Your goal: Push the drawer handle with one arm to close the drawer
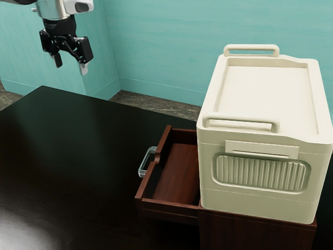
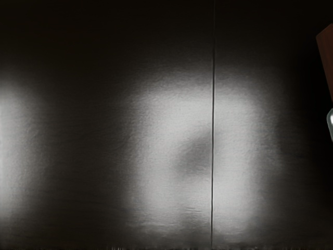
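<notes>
From where I stand, the exterior view has the arm (image 1: pixel 49 9) coming in at the upper left, its black gripper (image 1: pixel 71 66) hanging fingers-down, well apart from the drawer. Its 2 fingers stand wide apart, with only air between them. The drawer (image 1: pixel 171 206) is reddish brown and sticks out from the cabinet (image 1: pixel 255 232), clearly open, with the bare wood of its bottom in sight. On its front is the clear, glassy-looking handle (image 1: pixel 144 160), turned toward the exterior view's left, and the gripper is not touching it. On top of the cabinet sits a big cream box (image 1: pixel 265 99) with 2 raised rails and a ribbed panel on its side. A dark, glossy table (image 1: pixel 67 146) stretches away beside the open drawer, and behind everything runs a teal wall (image 1: pixel 161 36).

The wrist view looks down on the dark tabletop, where pale patches of glare spread and 1 thin, straight line crosses. A strip of the drawer's reddish wood peeks in, with a small piece of the handle right beside it.
</notes>
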`<action>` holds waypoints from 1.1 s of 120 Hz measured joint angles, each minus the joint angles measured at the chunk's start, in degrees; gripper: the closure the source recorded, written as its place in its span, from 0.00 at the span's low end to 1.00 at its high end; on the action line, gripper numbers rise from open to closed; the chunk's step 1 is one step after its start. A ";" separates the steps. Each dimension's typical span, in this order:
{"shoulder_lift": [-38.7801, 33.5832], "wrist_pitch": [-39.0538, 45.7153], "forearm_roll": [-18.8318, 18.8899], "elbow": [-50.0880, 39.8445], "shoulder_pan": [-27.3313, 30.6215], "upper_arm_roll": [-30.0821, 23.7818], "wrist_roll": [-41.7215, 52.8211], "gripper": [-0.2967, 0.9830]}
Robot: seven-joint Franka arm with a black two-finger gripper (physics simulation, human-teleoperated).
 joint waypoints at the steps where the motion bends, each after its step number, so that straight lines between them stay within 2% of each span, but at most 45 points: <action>1: 0.00 -0.04 0.01 0.00 -0.03 0.00 0.00 0.23; 16: 0.05 -0.48 -0.41 0.09 -0.10 0.05 0.08 0.23; 27: -0.09 -3.59 -1.62 13.75 0.56 -0.42 0.14 0.23; 36: -0.14 -6.19 -3.20 18.55 0.35 -0.93 0.18 0.23; 51: -0.10 -9.37 -4.20 19.93 -0.70 -1.03 0.21 0.23; 72: 0.24 -11.73 -4.46 18.83 0.84 -0.83 0.29 0.23; 80: -2.31 -11.18 -4.53 12.45 0.89 -1.11 0.31 0.23; 88: -8.56 -7.72 -4.69 -3.38 1.85 -2.71 0.31 0.23; 99: -15.87 -0.83 -5.00 -21.09 8.35 -8.67 0.30 0.23; 117: -21.25 10.92 -5.34 -38.04 10.49 -11.32 0.35 0.23; 132: -22.22 19.16 -5.85 -46.73 10.62 -11.86 0.36 0.23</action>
